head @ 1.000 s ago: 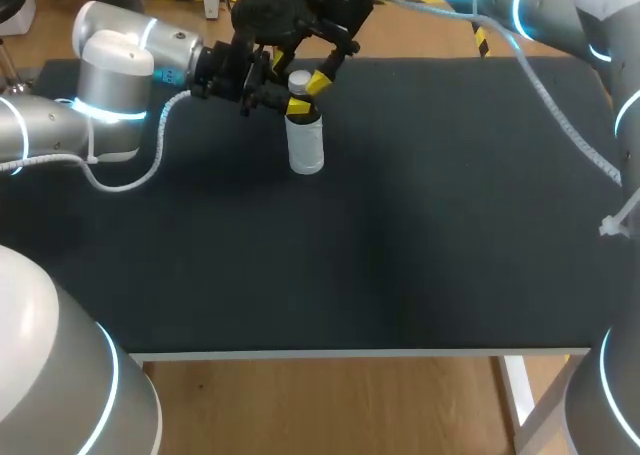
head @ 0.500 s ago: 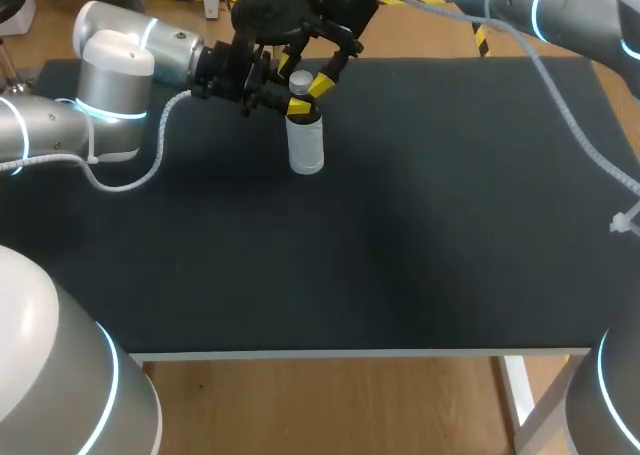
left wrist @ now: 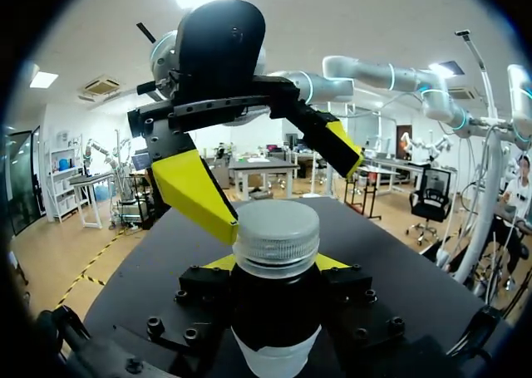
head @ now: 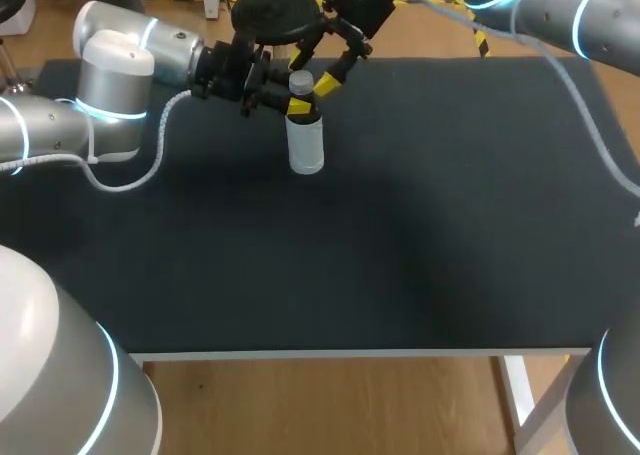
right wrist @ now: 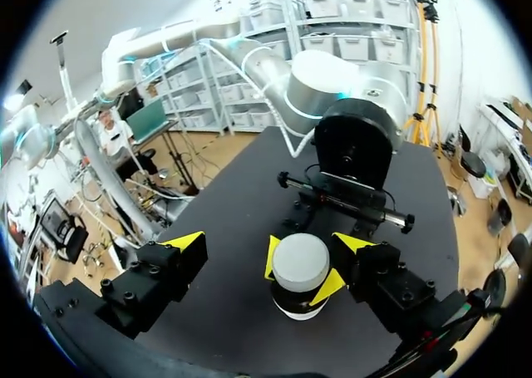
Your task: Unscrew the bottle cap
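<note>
Now, left claw [head: 298,106]: clamped on bottle [head: 306,147] neck
right claw [right wrist: 270,247]: spread wide astride cap [head: 299,79], one finger just beside it
bottle: upright on tabletop [head: 430,235]

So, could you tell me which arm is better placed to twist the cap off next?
Right. The right pincer hangs open over the cap, one finger on each side, so it probably needs only to close and turn. The left pincer is shut on the bottle below the cap, steadying it.
</note>
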Controlling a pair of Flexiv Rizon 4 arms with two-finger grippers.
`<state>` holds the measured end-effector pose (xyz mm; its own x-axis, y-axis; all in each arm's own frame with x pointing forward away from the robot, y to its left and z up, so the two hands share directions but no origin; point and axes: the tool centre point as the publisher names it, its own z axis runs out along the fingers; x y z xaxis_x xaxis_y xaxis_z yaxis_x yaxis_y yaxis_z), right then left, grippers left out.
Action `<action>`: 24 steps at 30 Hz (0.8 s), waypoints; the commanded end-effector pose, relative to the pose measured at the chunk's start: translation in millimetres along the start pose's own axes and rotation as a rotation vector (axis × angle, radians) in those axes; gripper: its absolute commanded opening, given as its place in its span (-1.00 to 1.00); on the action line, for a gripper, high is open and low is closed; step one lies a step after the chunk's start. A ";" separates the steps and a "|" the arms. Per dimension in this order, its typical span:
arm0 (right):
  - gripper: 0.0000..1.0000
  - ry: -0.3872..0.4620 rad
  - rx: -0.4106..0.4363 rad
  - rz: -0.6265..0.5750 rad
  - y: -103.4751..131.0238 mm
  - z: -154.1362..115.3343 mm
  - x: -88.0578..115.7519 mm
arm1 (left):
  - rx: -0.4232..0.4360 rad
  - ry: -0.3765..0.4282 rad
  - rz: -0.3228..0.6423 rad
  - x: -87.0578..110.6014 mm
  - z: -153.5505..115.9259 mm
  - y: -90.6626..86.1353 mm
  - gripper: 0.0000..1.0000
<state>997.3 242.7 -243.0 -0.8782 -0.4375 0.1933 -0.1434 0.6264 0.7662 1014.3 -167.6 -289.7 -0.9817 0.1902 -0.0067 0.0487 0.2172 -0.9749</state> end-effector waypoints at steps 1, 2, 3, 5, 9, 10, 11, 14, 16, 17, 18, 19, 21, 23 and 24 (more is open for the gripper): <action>1.00 -0.483 0.006 0.022 3.8 2.5 6.2 | 0.000 0.002 -0.001 -0.5 0.1 0.5 -1.00; 1.00 -0.491 0.009 0.031 3.8 3.0 5.3 | 0.000 0.002 -0.001 -0.5 0.1 0.5 -1.00; 1.00 -0.496 0.011 0.035 3.8 3.6 4.6 | 0.000 0.002 -0.001 -0.5 0.1 0.5 -1.00; 1.00 -0.508 0.017 0.050 3.9 4.8 3.3 | 0.000 0.002 -0.001 -0.5 0.1 0.5 -1.00; 1.00 -0.524 0.035 0.078 2.6 6.7 -0.4 | 0.000 0.002 -0.001 -0.5 0.1 0.5 -1.00; 1.00 -0.522 0.034 0.080 2.4 7.1 -1.2 | 0.000 0.002 -0.001 -0.5 0.1 0.5 -1.00; 1.00 -0.522 0.031 0.085 2.1 7.5 -2.3 | 0.000 0.002 -0.001 -0.5 0.1 0.5 -1.00; 1.00 -0.517 0.031 0.092 1.8 8.3 -4.2 | 0.000 0.002 -0.001 -0.5 0.1 0.5 -1.00; 1.00 -0.518 0.031 0.097 1.9 8.4 -4.1 | 0.000 0.002 -0.001 -0.5 0.1 0.5 -1.00; 1.00 -0.521 0.036 0.105 2.1 8.4 -4.0 | 0.000 0.002 -0.001 -0.5 0.1 0.5 -1.00; 1.00 -0.527 0.041 0.113 1.9 8.4 -4.3 | 0.000 0.002 -0.001 -0.5 0.1 0.5 -1.00; 1.00 -0.529 0.044 0.120 1.0 8.4 -4.7 | 0.000 0.002 -0.001 -0.5 0.1 0.5 -1.00; 1.00 -0.532 0.042 0.131 -1.5 8.0 -5.9 | 0.000 0.002 -0.001 -0.5 0.1 0.5 -1.00; 1.00 -0.526 0.037 0.140 -3.9 7.6 -7.7 | 0.000 0.002 -0.001 -0.5 0.1 0.5 -1.00; 1.00 -0.522 0.034 0.143 -4.9 7.4 -8.8 | 0.000 0.002 -0.001 -0.5 0.1 0.5 -1.00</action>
<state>1005.7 250.7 -250.7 -0.9983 -0.0519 0.0281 -0.0152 0.6852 0.7282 1014.4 -167.5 -289.8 -0.9817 0.1901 -0.0066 0.0486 0.2173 -0.9749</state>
